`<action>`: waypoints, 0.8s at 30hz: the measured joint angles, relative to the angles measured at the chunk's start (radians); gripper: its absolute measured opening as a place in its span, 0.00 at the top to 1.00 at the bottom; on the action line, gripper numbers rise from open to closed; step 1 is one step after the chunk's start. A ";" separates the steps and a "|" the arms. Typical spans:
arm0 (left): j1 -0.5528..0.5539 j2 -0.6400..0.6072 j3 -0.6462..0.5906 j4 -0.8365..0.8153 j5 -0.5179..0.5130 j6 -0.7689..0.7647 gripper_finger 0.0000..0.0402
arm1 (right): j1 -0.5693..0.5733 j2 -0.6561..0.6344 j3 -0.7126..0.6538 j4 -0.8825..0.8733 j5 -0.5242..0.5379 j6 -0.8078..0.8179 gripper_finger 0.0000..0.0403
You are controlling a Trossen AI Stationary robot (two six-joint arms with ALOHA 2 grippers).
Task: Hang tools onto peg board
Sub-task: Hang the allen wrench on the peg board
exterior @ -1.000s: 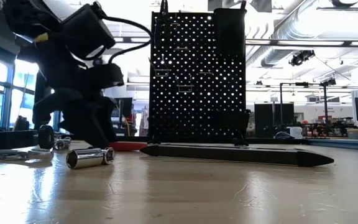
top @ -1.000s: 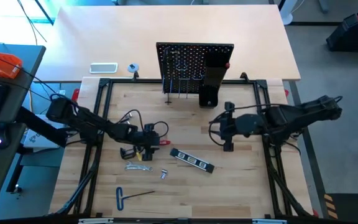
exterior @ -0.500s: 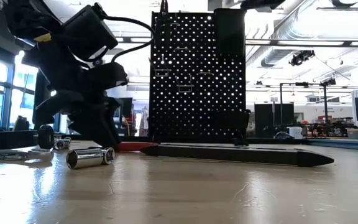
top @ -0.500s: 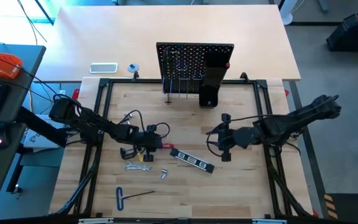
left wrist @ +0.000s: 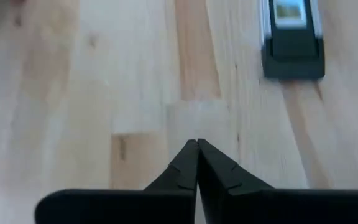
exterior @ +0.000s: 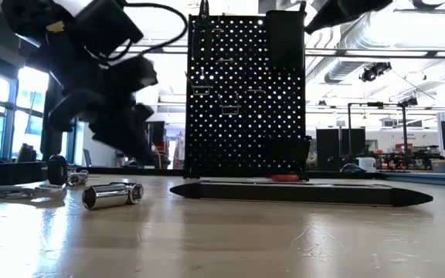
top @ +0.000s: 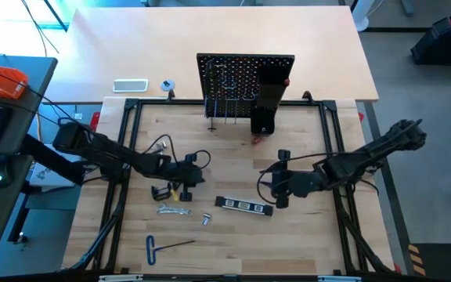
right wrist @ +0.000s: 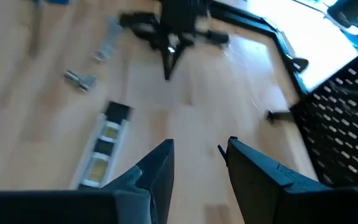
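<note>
My left gripper [top: 203, 178] [left wrist: 197, 148] is shut with nothing between its fingers and hangs just above the bare wood, left of centre. The black-and-silver bar [top: 243, 205] [left wrist: 293, 38] lies flat a little to the right of it. My right gripper [top: 280, 190] [right wrist: 197, 149] stands open above the table, right of the bar [right wrist: 102, 151]. The peg board [top: 245, 82] [exterior: 246, 93] stands upright at the far edge. A red-handled screwdriver [top: 254, 140] [exterior: 284, 177] lies on the table at its foot.
Black pliers and a clamp [top: 164, 190], a silver wrench [top: 174, 209] and a small socket [top: 207, 220] [exterior: 113, 194] lie left of the bar. A blue T-handle hex key [top: 163, 247] lies near the front edge. A black frame [top: 128, 141] borders the table.
My left gripper has shut on nothing and risen a little. The red screwdriver that lay at its fingertips has shot across the table to the peg board's foot. The bar has turned and now lies more level across the table. My right gripper has come down toward the near edge and the bar.
</note>
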 joint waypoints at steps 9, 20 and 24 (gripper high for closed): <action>0.005 -0.075 0.000 -0.049 -0.023 0.014 1.00 | -0.011 0.014 0.000 -0.259 0.163 0.335 0.65; 0.005 -0.076 0.000 -0.043 -0.023 0.037 1.00 | -0.063 0.170 0.000 -0.347 0.118 0.592 0.65; 0.005 -0.076 0.000 -0.042 -0.005 0.037 0.99 | -0.098 0.284 0.000 -0.228 0.076 0.568 0.65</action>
